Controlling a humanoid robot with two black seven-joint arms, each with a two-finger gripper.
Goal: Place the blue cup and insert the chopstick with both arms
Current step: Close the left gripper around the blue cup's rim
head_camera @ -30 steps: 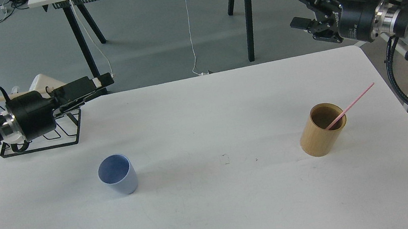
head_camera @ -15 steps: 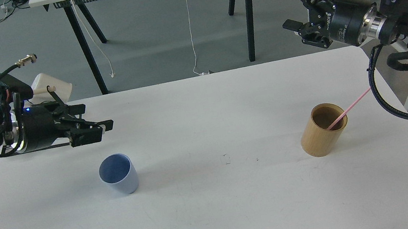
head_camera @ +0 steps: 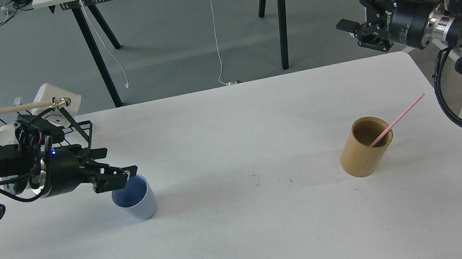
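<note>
From my head view, the blue cup stands upright on the white bench, left of middle, mouth open toward me. My left tool hangs at its far-left rim, the dark fingers overlapping the lip; whether they touch the cup, and whether they are apart or together, I cannot tell from this angle. The cup looks like thin matte plastic, so I judge it light, fairly stiff and not slippery, but easy to tip or skid if nudged sideways. Its taper toward the base argues for taking it across the upper wall, one finger inside the rim and one outside, or around the body near the top.

The chopstick leans in the tan cylinder on the right side of the bench, its pink upper end pointing up and right, clear of the rim. It seems thin, rigid and nearly weightless; I would pinch that free upper part. My right tool is well above it beyond the bench's far edge, fingers spread apart and empty.
</note>
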